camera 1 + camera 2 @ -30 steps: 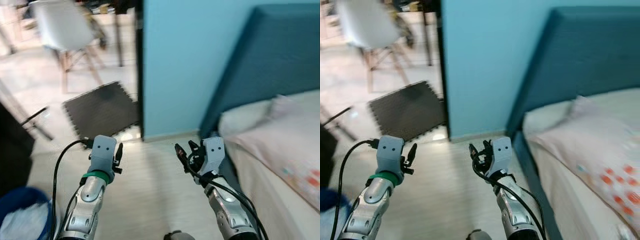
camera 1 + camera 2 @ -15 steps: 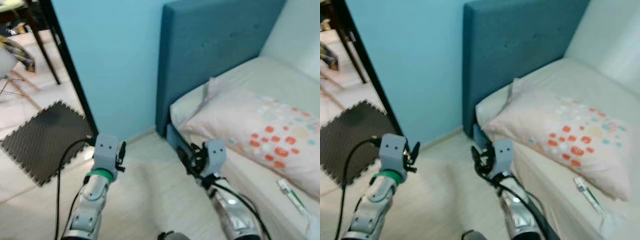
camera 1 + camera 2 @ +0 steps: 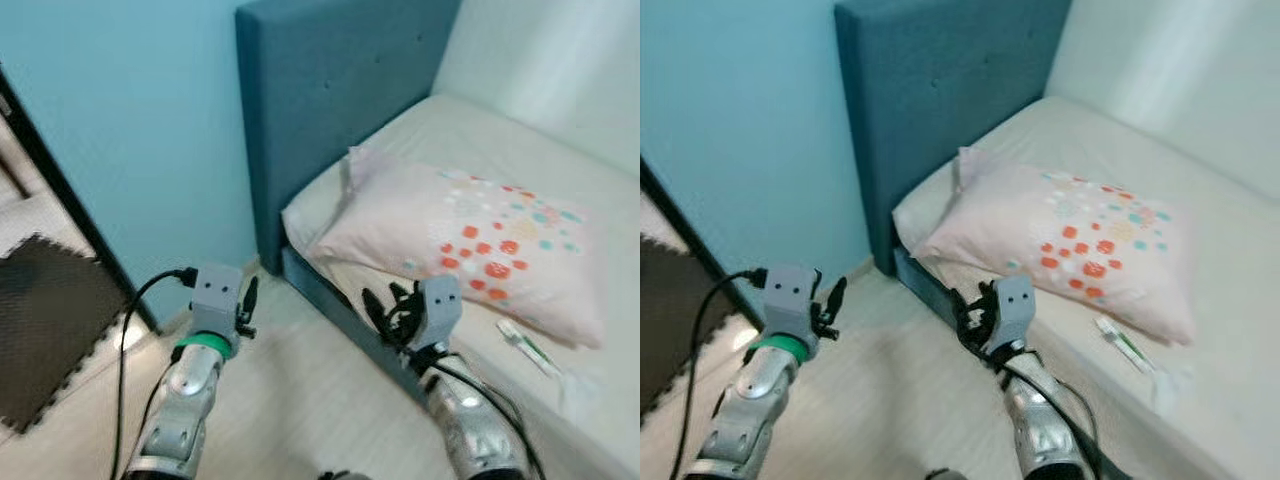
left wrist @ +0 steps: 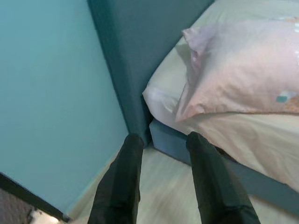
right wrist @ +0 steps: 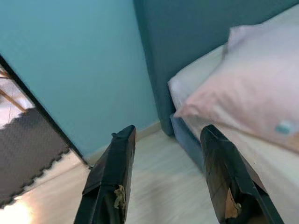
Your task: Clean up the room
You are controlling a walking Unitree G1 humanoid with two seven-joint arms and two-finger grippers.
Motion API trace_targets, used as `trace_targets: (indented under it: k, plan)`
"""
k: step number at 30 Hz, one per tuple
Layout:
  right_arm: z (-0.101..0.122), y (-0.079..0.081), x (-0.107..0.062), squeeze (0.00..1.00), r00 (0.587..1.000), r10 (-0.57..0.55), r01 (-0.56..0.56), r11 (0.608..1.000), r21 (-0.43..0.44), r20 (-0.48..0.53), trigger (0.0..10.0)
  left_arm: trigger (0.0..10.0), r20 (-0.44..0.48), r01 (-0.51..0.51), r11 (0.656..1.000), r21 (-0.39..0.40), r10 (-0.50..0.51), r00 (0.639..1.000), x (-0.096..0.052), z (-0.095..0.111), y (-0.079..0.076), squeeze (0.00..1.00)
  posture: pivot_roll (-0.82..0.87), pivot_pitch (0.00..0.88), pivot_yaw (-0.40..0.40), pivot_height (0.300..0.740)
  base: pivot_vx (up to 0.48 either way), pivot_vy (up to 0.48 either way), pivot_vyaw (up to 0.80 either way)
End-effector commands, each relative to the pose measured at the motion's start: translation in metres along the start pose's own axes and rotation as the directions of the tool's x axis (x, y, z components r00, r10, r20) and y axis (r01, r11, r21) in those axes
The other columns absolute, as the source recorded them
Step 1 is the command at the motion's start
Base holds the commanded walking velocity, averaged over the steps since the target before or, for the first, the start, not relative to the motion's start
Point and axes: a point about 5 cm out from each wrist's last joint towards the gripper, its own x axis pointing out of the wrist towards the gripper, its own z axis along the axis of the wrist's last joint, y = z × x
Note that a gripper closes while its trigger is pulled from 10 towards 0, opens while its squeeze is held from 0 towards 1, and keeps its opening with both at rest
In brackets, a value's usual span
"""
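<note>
1. On the bed (image 3: 480,150) I see a thin white and green object (image 3: 528,345), perhaps a wrapper or a small tube; it is too small and blurred to tell. It lies on the pale sheet just beside the lower edge of the pillow (image 3: 455,240), which is pink-white with orange and teal dots.
2. Its long axis goes diagonally, one end near the pillow and the other toward the front edge of the mattress.
3. I hold the left gripper (image 4: 161,140) above the light floor (image 3: 290,390), near the teal headboard (image 3: 330,90). Its fingers are narrowly apart and hold nothing.
4. The right gripper (image 5: 166,133) is in front of the bed frame, its fingers wider apart, also empty and touching nothing.
</note>
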Motion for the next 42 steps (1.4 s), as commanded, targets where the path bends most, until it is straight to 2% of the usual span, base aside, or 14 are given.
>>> trace_targets:
  k: [1,15,21,26,36,42]
  plan:
    - [-0.0037,-0.0066,-0.0045,0.00,1.000,-0.024,0.024,1.000,-0.005,-0.021,10.0,10.0,-0.018,0.012,1.000,-0.022,-0.012,1.000,-0.0009,-0.0037,-0.0037,0.00,-0.07,0.031,0.043,0.740,0.000,0.000,-0.80]
    - [-0.0026,-0.0065,-0.0039,0.00,1.000,-0.027,0.027,1.000,-0.002,-0.015,10.0,10.0,0.003,0.018,1.000,-0.024,-0.018,1.000,0.0001,0.0000,-0.0039,0.00,-0.07,0.030,0.044,0.740,0.020,0.000,-0.80]
    - [-0.0017,-0.0066,-0.0037,0.00,0.999,-0.034,0.034,0.999,-0.003,-0.005,10.0,10.0,0.015,0.025,0.999,-0.024,-0.024,1.000,0.0004,0.0016,-0.0046,0.00,-0.07,0.028,0.044,0.740,0.435,0.000,-0.61]
    - [-0.0019,-0.0065,-0.0032,0.00,1.000,-0.029,0.029,1.000,-0.005,-0.012,10.0,10.0,0.019,0.028,0.999,-0.024,-0.027,0.999,0.0010,0.0026,-0.0052,0.00,-0.07,0.027,0.044,0.740,0.480,0.000,0.00]
    - [-0.0024,-0.0075,-0.0028,0.00,0.999,-0.036,0.036,0.999,-0.003,-0.016,10.0,10.0,0.021,0.031,0.999,-0.021,-0.031,0.999,0.0016,0.0026,-0.0059,0.00,-0.07,0.026,0.042,0.740,0.480,0.000,-0.78]
    - [-0.0022,-0.0079,-0.0023,0.00,0.999,-0.038,0.038,0.999,-0.009,-0.014,10.0,10.0,0.022,0.036,0.999,-0.015,-0.036,0.999,0.0018,0.0023,-0.0065,0.00,-0.07,0.022,0.042,0.740,0.480,0.000,-0.07]
